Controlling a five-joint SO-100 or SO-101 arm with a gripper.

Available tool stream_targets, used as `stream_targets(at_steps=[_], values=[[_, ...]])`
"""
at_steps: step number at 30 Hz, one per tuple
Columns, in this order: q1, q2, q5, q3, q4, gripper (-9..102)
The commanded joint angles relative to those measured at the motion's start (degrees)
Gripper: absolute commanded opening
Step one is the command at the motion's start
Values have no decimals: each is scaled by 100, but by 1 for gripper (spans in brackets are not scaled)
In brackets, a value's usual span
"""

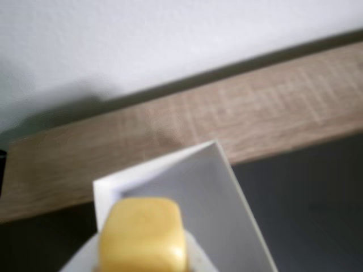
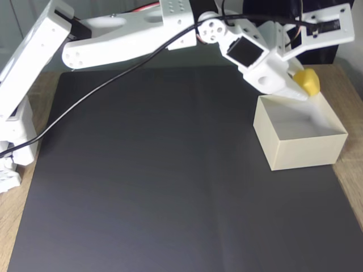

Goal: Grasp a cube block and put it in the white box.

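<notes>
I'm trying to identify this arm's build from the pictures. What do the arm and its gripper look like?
In the fixed view, the arm is made of white plastic segments with rounded, blocky shapes. A black cable runs loosely along it from the base side toward the wrist, with a bit of red wire near the top. A black square servo face sits at the wrist. The gripper has white tapered fingers.

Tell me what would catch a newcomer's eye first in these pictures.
The bright yellow cube block, pinched in the white gripper, hangs over the far edge of the white box at the right of the fixed view. Next comes the long white arm stretching across the top of the black mat.
</notes>
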Motion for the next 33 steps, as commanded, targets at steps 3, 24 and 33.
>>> stream_targets(at_steps=[3,24,33], values=[[9,53,-9,-316,26,0],[237,176,-149,-316,149,22],[123,729,-193,-255,1257,0]])
